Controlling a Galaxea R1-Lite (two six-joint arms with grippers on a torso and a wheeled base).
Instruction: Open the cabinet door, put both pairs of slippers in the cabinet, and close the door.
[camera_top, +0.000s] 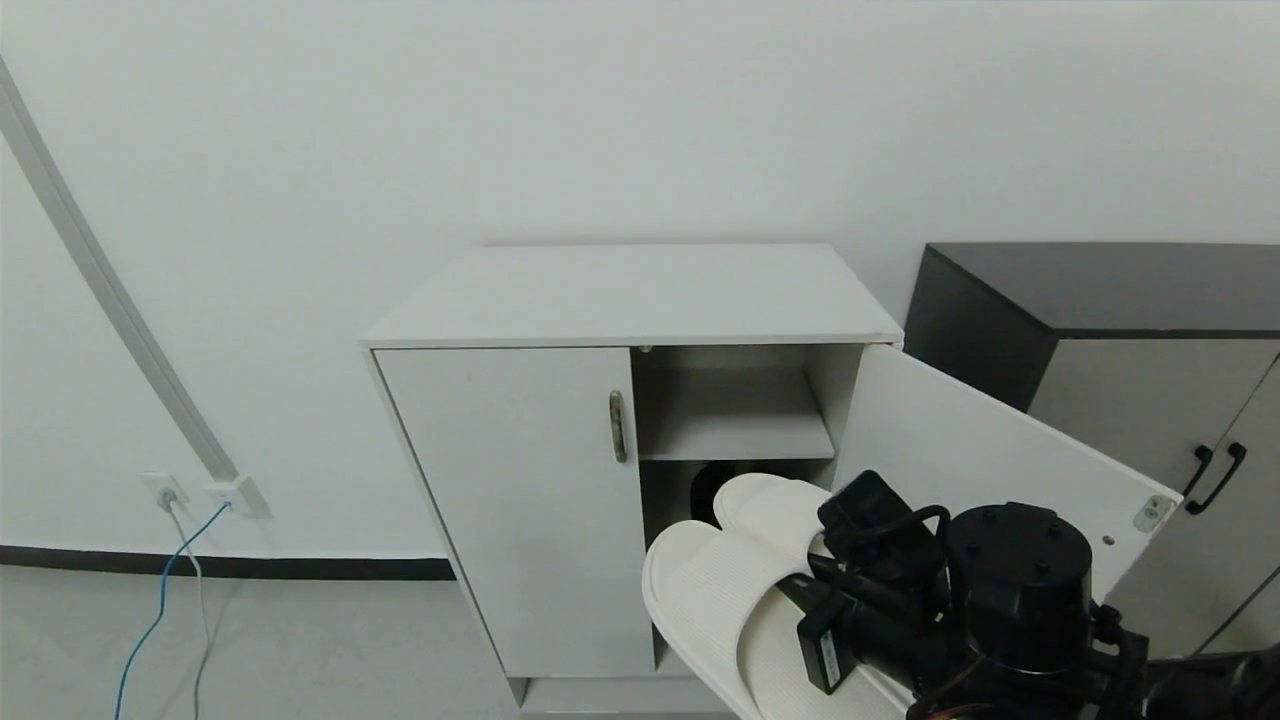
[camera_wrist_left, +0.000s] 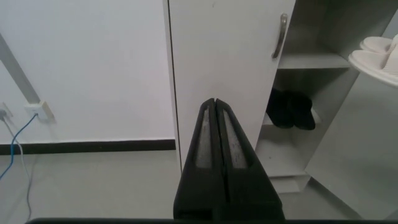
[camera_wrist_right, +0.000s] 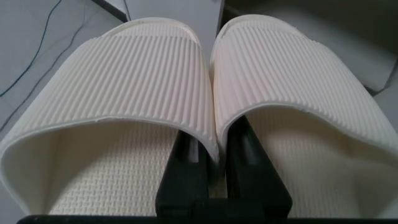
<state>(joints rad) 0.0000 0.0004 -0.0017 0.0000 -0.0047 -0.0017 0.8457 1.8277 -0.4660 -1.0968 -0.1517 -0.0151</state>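
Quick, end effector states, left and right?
Left end effector: closed, empty.
Right end effector: closed on the pair of white slippers.

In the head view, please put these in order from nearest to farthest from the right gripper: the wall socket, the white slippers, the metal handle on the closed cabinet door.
1. white slippers: held in the right gripper, its jaws shut on them.
2. metal handle: on the closed door, to the left and higher.
3. wall socket: far left, low on the wall.

Office-like room: white cabinet (camera_top: 500, 500), dark cabinet (camera_top: 1100, 290), wall sockets (camera_top: 163, 490), cable duct (camera_top: 108, 285).
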